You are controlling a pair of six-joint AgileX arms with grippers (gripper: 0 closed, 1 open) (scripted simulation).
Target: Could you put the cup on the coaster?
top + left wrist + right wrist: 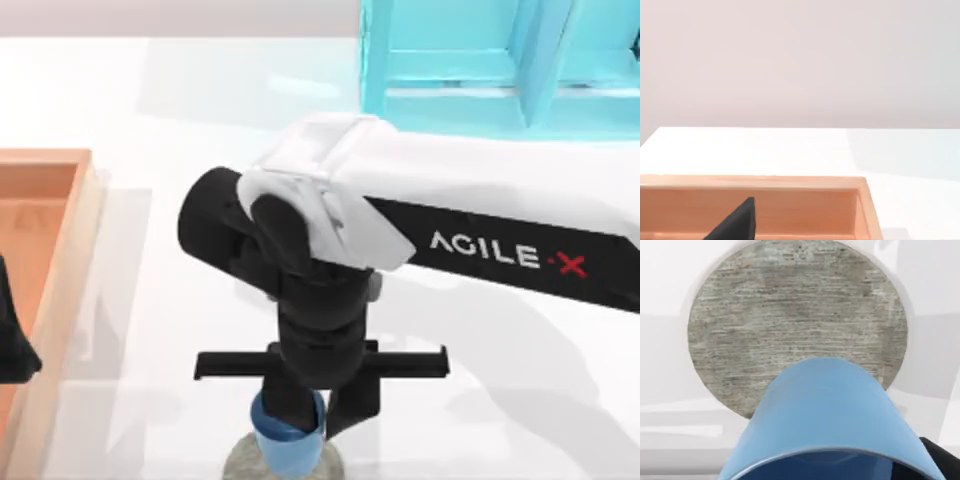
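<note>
White bench (150, 120), wooden tray (45, 260) at frame left, light-blue frame (480, 60) upper right. Right arm reaches in from the right; right claw (300, 425) at bottom centre pinches the cup (285, 445) between its fingers, cup directly over the coaster (795, 315), whether touching is unclear. Left claw (10, 340) parked over the tray, can't tell its finger state.

Cup (290, 440): plain blue, no pattern; same in the right wrist view (830, 415). Coaster (795, 325): grey, speckled and finely streaked, stone-like. Right arm (480, 215): white shell over black, white lettering with a red X. Right gripper (305, 415): black. Table (150, 100): white. Tray (45, 230): pale orange wood. Rack (490, 60): light cyan.
</note>
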